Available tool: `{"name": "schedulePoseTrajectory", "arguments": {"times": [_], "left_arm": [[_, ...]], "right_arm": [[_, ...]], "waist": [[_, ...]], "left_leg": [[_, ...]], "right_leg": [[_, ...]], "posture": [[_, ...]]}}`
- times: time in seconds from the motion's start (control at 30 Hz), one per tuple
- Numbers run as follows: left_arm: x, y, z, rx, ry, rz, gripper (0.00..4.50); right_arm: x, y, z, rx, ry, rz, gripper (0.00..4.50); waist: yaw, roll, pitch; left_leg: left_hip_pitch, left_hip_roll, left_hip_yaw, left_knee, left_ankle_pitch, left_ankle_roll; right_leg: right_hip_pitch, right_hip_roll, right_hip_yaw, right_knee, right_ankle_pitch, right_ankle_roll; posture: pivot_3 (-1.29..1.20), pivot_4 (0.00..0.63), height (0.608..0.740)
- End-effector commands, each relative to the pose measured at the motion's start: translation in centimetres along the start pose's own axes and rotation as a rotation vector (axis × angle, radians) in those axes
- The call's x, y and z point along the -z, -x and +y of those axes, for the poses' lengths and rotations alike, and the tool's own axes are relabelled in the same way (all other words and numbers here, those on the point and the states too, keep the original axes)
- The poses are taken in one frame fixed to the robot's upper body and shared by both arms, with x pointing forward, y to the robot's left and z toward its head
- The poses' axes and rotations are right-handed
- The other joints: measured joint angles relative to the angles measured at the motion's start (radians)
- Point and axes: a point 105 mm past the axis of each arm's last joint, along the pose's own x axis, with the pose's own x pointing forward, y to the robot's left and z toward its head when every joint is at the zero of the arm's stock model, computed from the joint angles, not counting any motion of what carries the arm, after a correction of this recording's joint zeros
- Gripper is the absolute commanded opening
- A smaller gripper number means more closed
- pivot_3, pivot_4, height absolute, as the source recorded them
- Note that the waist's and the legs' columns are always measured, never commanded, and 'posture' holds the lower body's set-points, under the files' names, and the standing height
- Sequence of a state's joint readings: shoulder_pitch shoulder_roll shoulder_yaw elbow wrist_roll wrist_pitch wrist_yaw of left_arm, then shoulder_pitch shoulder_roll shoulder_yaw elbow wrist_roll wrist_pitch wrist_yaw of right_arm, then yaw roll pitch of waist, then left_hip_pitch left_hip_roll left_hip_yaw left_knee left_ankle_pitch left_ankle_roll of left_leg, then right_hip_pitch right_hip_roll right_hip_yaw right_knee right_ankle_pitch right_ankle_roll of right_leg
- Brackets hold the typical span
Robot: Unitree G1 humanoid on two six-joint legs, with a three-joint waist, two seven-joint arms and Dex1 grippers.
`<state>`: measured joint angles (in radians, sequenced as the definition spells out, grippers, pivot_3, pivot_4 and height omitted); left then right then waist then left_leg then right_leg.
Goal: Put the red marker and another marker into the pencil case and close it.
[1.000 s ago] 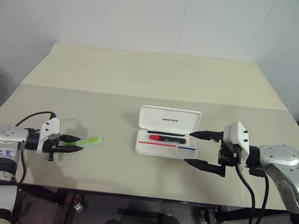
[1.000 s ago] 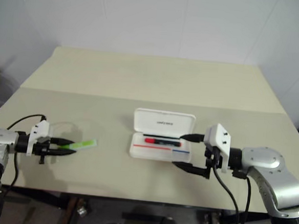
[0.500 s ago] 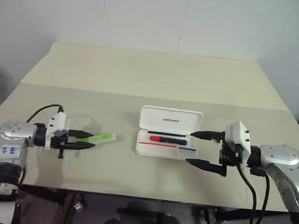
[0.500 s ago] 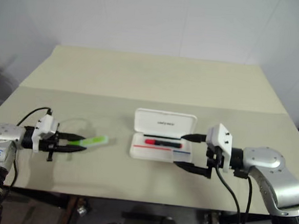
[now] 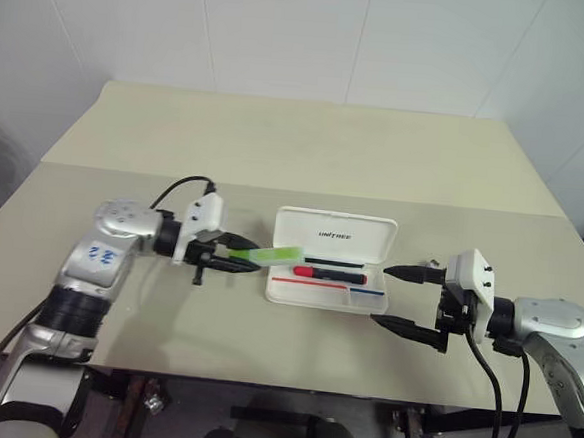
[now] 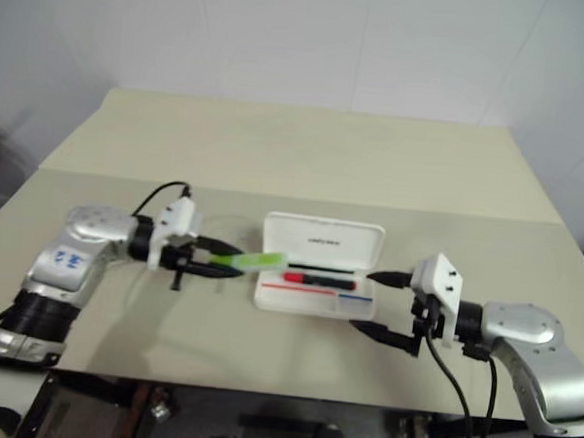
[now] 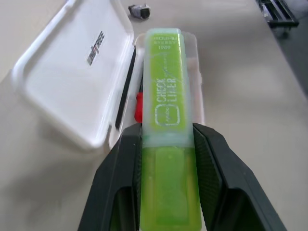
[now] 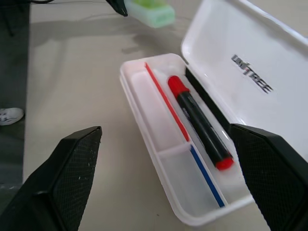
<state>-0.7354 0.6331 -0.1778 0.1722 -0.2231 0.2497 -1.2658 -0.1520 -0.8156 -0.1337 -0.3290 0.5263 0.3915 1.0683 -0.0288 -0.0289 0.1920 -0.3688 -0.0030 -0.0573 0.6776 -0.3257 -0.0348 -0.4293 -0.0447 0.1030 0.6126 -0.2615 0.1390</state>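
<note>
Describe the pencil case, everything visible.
The pencil case is white hard plastic with rounded corners, lying open on the table, lid tilted back and bearing small dark lettering. Red and blue stripes run inside the tray. The red marker lies in it lengthwise. Neither gripper touches it.

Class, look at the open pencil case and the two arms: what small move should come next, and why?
Probably carry the green highlighter a little further over the pencil case and lower it in. The left pincer grips it with its tip just over the case's edge, the red marker already lies inside, and the lid stands open.
</note>
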Motion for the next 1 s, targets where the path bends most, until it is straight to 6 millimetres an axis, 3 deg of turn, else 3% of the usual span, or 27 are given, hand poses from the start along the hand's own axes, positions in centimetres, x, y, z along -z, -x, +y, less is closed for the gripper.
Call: {"name": "schedulePoseTrajectory", "arguments": {"times": [0.03,0.2,0.53,1.0], "left_arm": [[-0.4,-0.7,0.5,-0.002,-0.040,0.030,1.08],[-0.8,-2.6,0.4,0.029,-0.054,0.032,1.08],[0.7,-5.8,-1.0,0.074,-0.022,0.068,1.08],[1.0,-6.9,-1.0,0.081,-0.007,0.073,1.08]], "right_arm": [[-1.3,0.5,0.0,0.032,0.060,-0.020,4.50],[-1.3,1.0,0.3,0.070,0.054,-0.021,4.50],[-1.3,1.1,0.8,0.109,0.041,-0.029,4.50],[-1.4,0.9,0.8,0.125,0.039,-0.043,4.50]], "waist": [[-0.002,0.000,0.000],[0.003,0.000,0.000],[0.004,0.000,0.000],[0.005,0.000,0.000]], "left_leg": [[0.000,0.000,0.000,0.000,0.000,0.000],[0.000,0.000,0.000,0.000,0.000,0.000],[0.000,-0.001,0.000,0.001,0.000,0.000],[0.000,-0.001,0.000,0.001,0.000,0.000]], "right_leg": [[0.000,0.000,0.000,0.000,0.000,0.000],[0.000,0.000,0.000,0.000,0.000,0.000],[0.001,0.000,0.001,-0.001,0.000,0.001],[0.001,0.000,0.001,-0.001,0.001,0.001]], "posture": [[0.00,0.150,0.740],[0.00,0.150,0.740],[0.00,0.150,0.740],[0.00,0.150,0.740]]}}
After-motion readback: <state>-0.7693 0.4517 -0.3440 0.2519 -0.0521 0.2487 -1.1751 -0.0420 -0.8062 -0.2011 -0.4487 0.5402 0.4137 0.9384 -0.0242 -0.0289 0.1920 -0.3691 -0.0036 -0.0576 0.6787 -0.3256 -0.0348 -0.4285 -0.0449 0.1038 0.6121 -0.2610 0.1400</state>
